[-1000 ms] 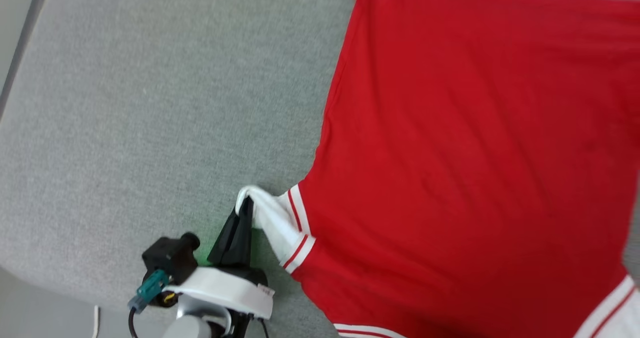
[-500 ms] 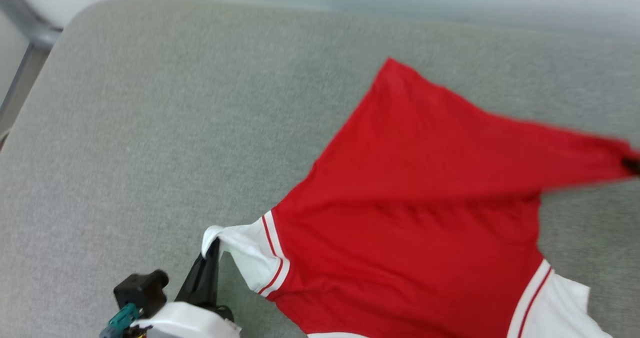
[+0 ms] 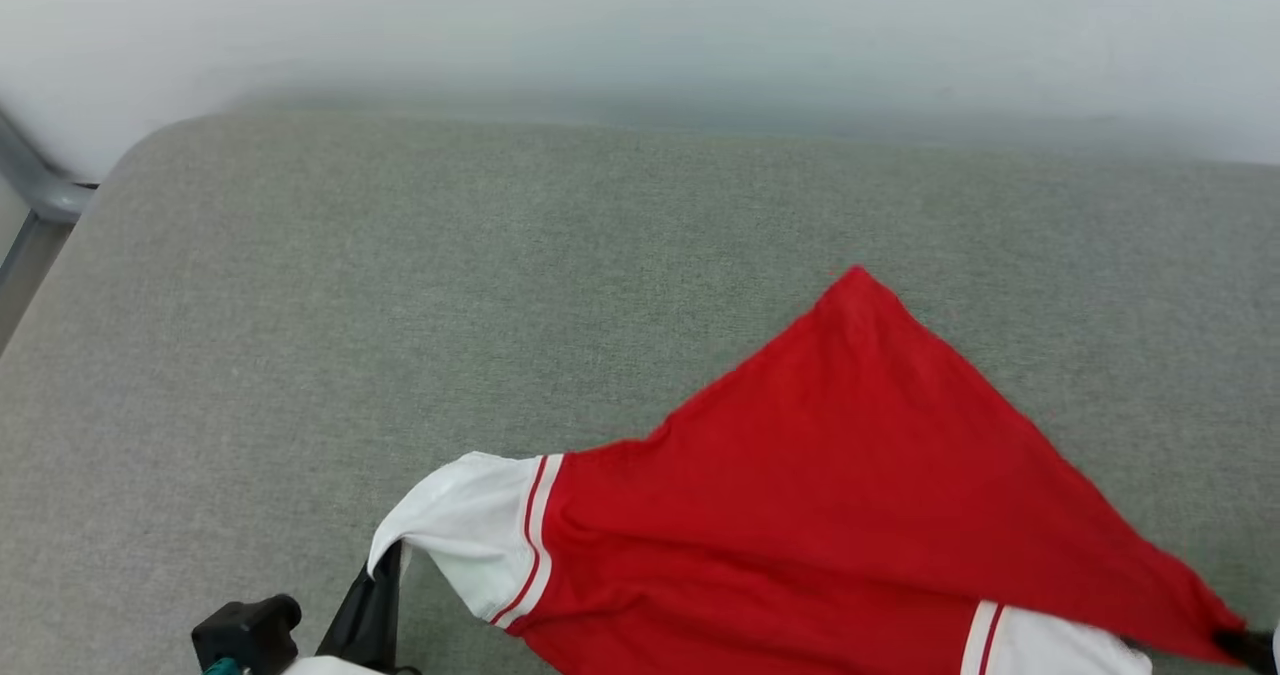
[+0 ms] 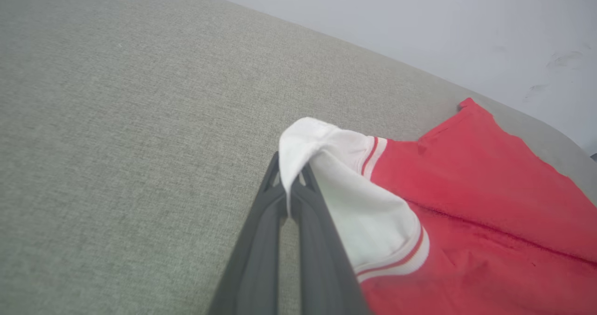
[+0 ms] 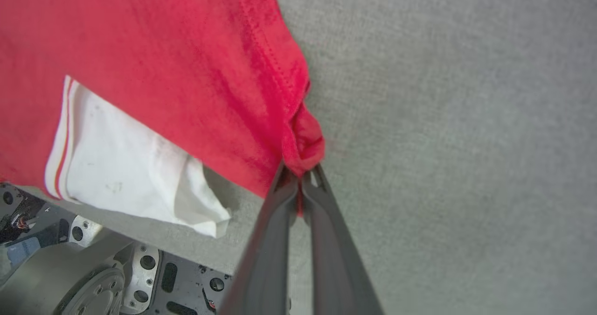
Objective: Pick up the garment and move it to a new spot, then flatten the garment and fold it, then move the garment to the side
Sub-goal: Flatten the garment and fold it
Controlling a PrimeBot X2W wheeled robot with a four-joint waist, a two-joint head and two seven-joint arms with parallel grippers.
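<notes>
While my left claw (image 4: 289, 184) pinches a white corner of the jersey (image 4: 466, 203), its two dark fingers are pressed together on the cloth in the lower middle of the left wrist frame. The white fabric drapes over their tips. From that pinch the white side panel runs right and down to a band of red-striped trim, and past the trim the red body fills the right side of the frame.

My right claw (image 5: 301, 177) is likewise closed, gripping a bunched red edge of the jersey at the centre of the right wrist frame. To the left of those fingers a second white panel with striped trim hangs loose. Grey metal plates of the robot base (image 5: 93, 268) show in the lower left corner.

From the head frame I see the left claw at the lower left, under the white corner. The right claw shows as a dark tip at the lower right edge, where the red cloth narrows to a point. Between the two the jersey is stretched across the lower right part of the frame, its red body rising to a peak right of centre. Around it spreads the grey padded surface (image 3: 400, 305). A pale wall (image 3: 640, 25) runs along the top, and a grey metal bar (image 3: 30, 195) sits at the far left edge.
</notes>
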